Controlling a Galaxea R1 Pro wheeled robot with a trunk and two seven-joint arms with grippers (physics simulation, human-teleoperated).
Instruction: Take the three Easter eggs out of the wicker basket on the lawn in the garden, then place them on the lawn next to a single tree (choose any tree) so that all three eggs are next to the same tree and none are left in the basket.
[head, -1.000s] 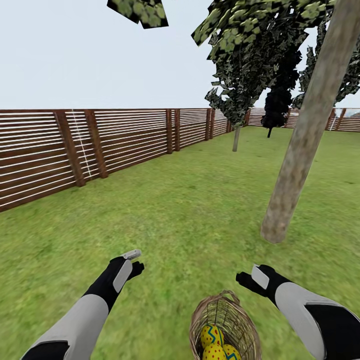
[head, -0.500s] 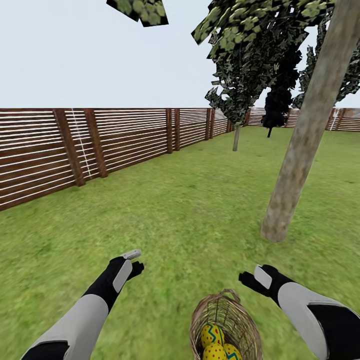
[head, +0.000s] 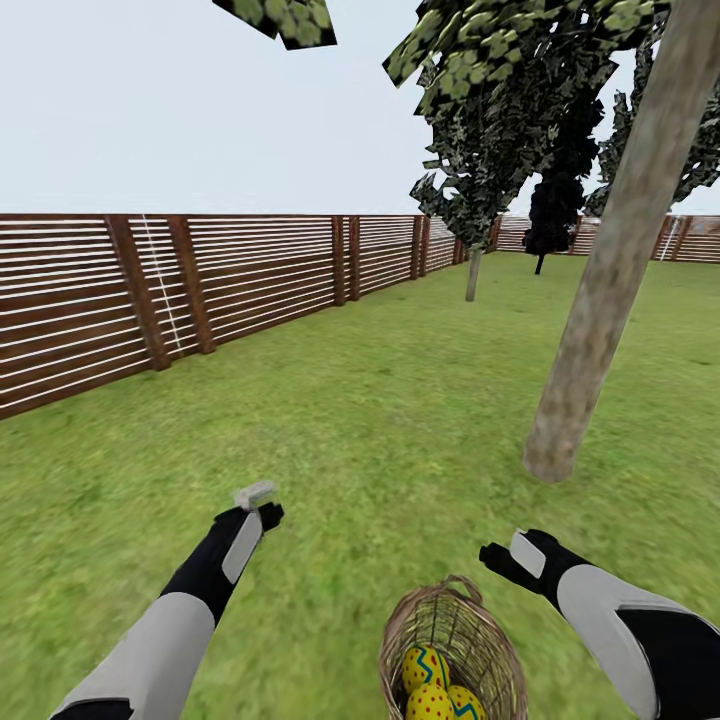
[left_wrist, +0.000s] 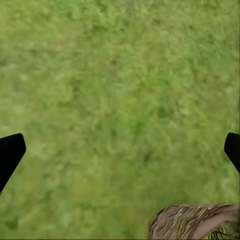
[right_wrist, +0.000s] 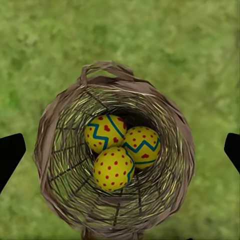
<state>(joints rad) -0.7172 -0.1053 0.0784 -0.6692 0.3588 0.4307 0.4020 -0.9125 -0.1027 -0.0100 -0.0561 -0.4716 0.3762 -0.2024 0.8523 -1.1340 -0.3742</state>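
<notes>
Eggs: three, yellow with blue zigzags and red dots, touching one another at the bottom of the basket. None removed yet.

Basket: upright on the lawn, directly beneath the right gripper, whose dark fingertips sit spread wide to either side of the rim. In the head view the basket lies between the two arms, nearer the right gripper.

Left gripper: spread, empty, over bare grass, basket rim off to one side.

Change: over the last second the left gripper has lifted and edged forward slightly; the right has barely moved. Likely final alignment before a first pick.

Tree: trunk base near, ahead of the right gripper.

Views: the right wrist view shows all three eggs whole; the head view cuts them at the frame edge.
</notes>
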